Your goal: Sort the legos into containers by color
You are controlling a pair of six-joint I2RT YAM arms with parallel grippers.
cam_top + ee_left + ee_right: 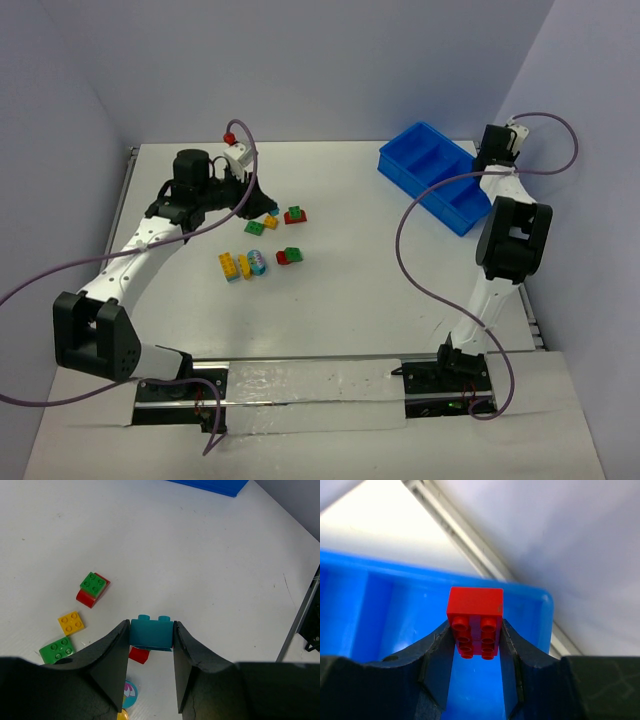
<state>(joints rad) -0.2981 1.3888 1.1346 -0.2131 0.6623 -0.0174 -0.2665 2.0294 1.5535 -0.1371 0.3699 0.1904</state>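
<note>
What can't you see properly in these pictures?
- Top view: the right arm covers the blue bin's right end and the brick it holds.
- Left wrist view: the teal brick and left fingers hide most of a small red brick.
- Right wrist view: the red brick and right fingers block the bin floor below.

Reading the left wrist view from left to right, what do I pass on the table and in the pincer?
green brick → yellow brick → green-on-red stack → teal brick clamped in the left pincer → blue bin at the top edge. The red brick under the pincer overlaps the teal one, so it is left out.
</note>
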